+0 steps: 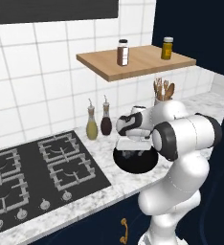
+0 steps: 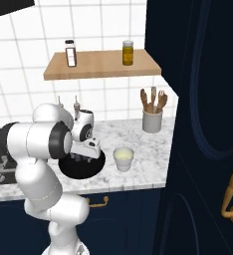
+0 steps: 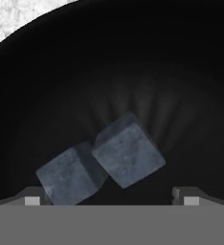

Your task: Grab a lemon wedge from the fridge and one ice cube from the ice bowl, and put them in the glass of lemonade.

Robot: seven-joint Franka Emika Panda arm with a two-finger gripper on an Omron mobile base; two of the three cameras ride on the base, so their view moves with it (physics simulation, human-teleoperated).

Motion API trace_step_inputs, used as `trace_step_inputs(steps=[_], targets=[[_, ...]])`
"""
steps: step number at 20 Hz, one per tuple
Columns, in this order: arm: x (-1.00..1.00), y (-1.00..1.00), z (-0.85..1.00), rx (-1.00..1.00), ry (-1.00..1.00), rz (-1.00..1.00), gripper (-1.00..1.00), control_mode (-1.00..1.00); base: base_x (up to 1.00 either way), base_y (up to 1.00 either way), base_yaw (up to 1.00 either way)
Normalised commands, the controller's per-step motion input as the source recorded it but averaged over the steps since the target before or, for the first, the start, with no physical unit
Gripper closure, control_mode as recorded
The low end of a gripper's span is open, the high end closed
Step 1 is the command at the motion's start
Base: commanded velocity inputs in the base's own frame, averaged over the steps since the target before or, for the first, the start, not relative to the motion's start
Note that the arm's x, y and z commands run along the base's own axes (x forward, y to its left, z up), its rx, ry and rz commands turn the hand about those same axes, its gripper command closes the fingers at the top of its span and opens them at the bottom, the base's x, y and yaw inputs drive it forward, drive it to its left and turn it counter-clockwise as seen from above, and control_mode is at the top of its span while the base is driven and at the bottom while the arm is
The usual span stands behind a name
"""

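Observation:
The black ice bowl (image 2: 87, 172) sits on the marble counter, also seen in the left base view (image 1: 139, 168). My gripper (image 2: 82, 158) hangs low inside it, pointing down. In the hand view two greyish ice cubes lie touching on the bowl floor (image 3: 109, 57): one ice cube (image 3: 128, 149) near the middle, another (image 3: 71, 174) close to the left fingertip (image 3: 32, 197). The gripper (image 3: 111, 197) is open, with its fingertips far apart and gripping nothing. The glass of lemonade (image 2: 123, 158) stands just right of the bowl. The lemon wedge and the fridge are out of view.
A grey holder of wooden utensils (image 2: 152, 119) stands at the back right. Two oil bottles (image 1: 98, 123) stand behind the bowl by the tiled wall, the stove (image 1: 32, 177) lies to the left, and a wooden shelf (image 1: 138, 61) with two jars hangs above.

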Motion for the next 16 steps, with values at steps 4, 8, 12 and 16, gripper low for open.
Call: trace_step_inputs(steps=[4, 8, 12, 16], targets=[[0.11, 0.04, -0.14, 0.00, 0.00, 0.04, -1.00, -1.00, 0.00, 0.00, 0.00], [0.02, 0.03, -0.07, 0.00, -0.02, 0.02, -1.00, -1.00, 0.00, 0.00, 0.00], [0.00, 0.00, 0.00, 0.03, -0.09, 0.00, -1.00, -1.00, 0.00, 0.00, 0.00], [0.00, 0.00, -0.05, 0.05, -0.09, 0.03, -1.00, -1.00, 0.00, 0.00, 0.00]])
